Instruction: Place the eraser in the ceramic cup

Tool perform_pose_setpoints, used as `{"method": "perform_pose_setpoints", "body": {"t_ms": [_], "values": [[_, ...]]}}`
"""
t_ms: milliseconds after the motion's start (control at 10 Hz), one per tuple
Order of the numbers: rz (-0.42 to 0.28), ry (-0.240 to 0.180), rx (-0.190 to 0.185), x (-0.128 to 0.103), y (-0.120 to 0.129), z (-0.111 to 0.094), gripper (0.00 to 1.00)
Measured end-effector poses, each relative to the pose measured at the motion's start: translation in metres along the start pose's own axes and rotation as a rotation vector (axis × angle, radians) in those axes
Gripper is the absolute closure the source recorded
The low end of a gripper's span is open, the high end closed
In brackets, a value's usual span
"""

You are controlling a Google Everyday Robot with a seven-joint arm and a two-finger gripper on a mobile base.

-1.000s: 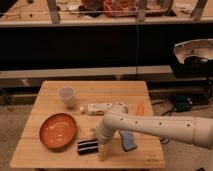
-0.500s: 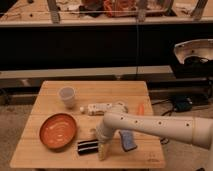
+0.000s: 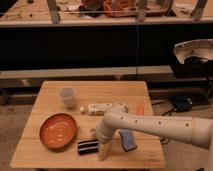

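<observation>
The eraser (image 3: 88, 147), a flat black block with two thin white stripes, lies on the wooden table (image 3: 50, 92) near its front edge, right of the bowl. The ceramic cup (image 3: 67, 96), small and whitish, stands upright at the table's back left. My white arm reaches in from the right, and my gripper (image 3: 103, 148) points down right beside the eraser's right end, at or just above the table top. The cup is well away from the gripper, up and to the left.
A wide orange-red bowl (image 3: 58, 131) sits at the front left. A white oblong block (image 3: 99, 108) lies mid-table behind the arm. A blue-grey pad (image 3: 127, 140) lies right of the gripper. A small orange item (image 3: 141, 108) lies at the right. A dark shelf unit stands behind.
</observation>
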Motion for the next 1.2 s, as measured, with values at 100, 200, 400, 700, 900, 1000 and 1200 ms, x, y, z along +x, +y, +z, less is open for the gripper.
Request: {"method": "perform_pose_setpoints", "body": {"t_ms": [100, 200, 400, 700, 900, 1000, 1200], "values": [[0.0, -0.002, -0.002, -0.0001, 0.0001, 0.0006, 0.2], [-0.001, -0.003, -0.003, 0.0, -0.0002, 0.0011, 0.2], [0.0, -0.007, -0.005, 0.0, -0.0005, 0.0018, 0.2], [0.003, -0.012, -0.008, 0.0012, -0.0004, 0.0029, 0.2], [0.003, -0.015, -0.01, 0.0011, -0.0008, 0.0035, 0.2], [0.004, -0.017, -0.011, 0.0015, -0.0006, 0.0033, 0.2], [0.004, -0.02, -0.013, 0.0016, -0.0005, 0.0038, 0.2]]}}
